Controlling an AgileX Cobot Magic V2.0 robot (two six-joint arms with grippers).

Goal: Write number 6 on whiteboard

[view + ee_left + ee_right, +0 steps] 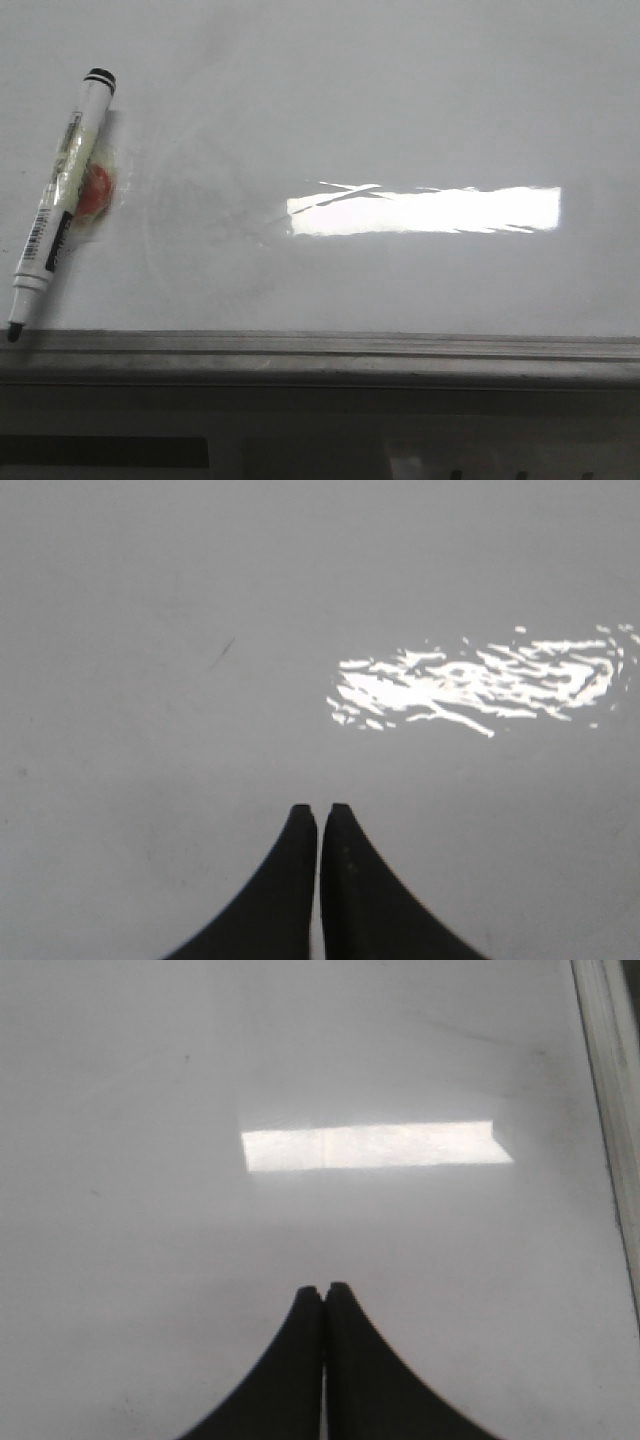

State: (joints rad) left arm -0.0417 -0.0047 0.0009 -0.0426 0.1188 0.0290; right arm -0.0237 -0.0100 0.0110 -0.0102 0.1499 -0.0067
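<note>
while both jaws sit closed (gripping nothing), whiteboard (400,120) beneath them, marker (58,205) lying apart

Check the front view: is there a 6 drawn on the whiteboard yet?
No, the whiteboard shows only smudges and glare; the marker lies uncapped on it.
</note>
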